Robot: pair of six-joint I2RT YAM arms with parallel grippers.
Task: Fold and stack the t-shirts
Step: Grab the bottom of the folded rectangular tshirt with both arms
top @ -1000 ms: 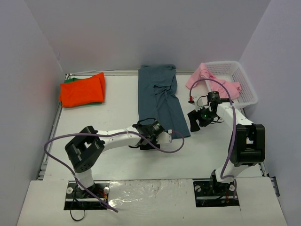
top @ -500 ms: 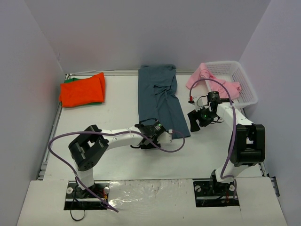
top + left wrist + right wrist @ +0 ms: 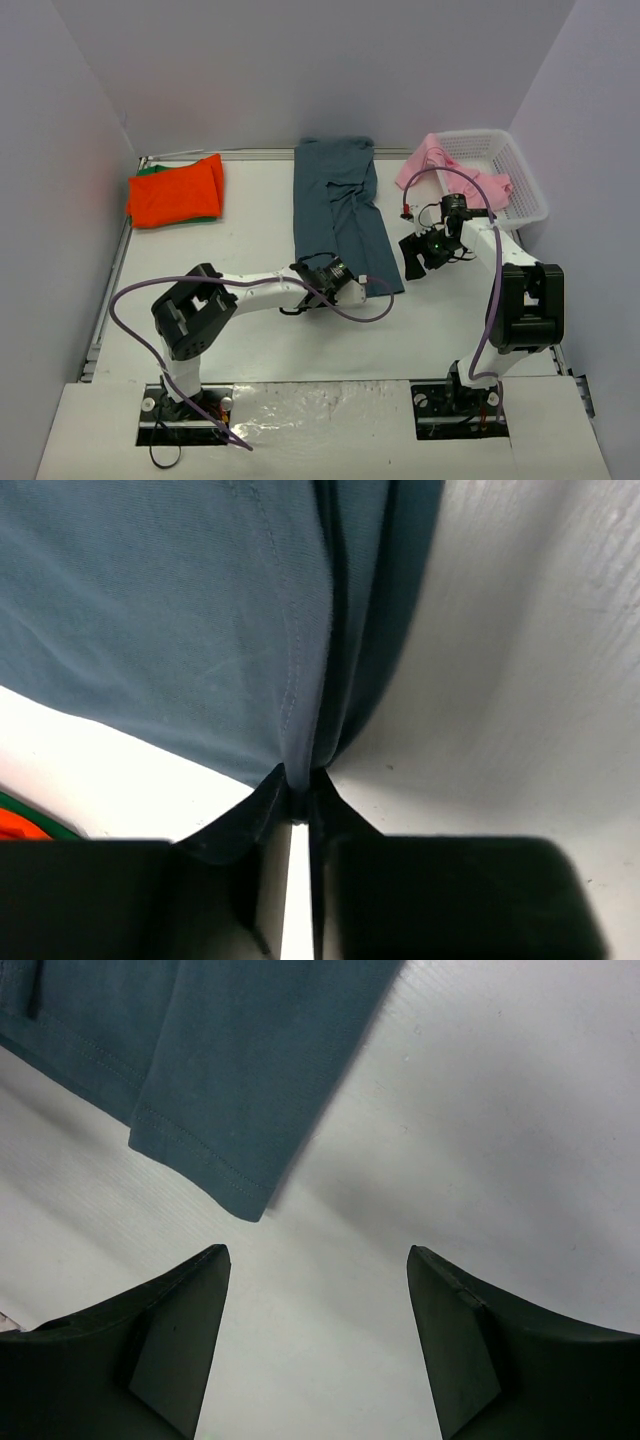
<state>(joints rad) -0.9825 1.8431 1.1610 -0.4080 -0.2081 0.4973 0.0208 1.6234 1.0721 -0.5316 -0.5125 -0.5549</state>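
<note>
Four t-shirts are in view, and only one is being worked. The slate-blue t-shirt (image 3: pixel 338 210) is laid out long and flat on the surface (image 3: pixel 250 240), to the left of the white basket (image 3: pixel 525 190) as the overhead camera shows it. The pink t-shirt (image 3: pixel 425 165) hangs over that basket's left rim. The orange-red t-shirt (image 3: pixel 175 195) lies folded far to the basket's left, with a sliver of the green t-shirt (image 3: pixel 149 171) showing under it.

The left end effector (image 3: pixel 300 785) has its fingers pressed together on the hem of the slate-blue t-shirt, with a ridge of cloth gathered between them. The right end effector (image 3: pixel 317 1252) is spread and holds nothing, hovering just off the hem corner on the basket's side.

The cloth looks light, thin and limp. It will likely sag and drag rather than keep its shape, and a one-point pinch will bunch it. I judge it wants a hold on both hem corners, lifted together, so the hem travels straight toward the collar. A shallow pinch may catch only one layer and slip.
</note>
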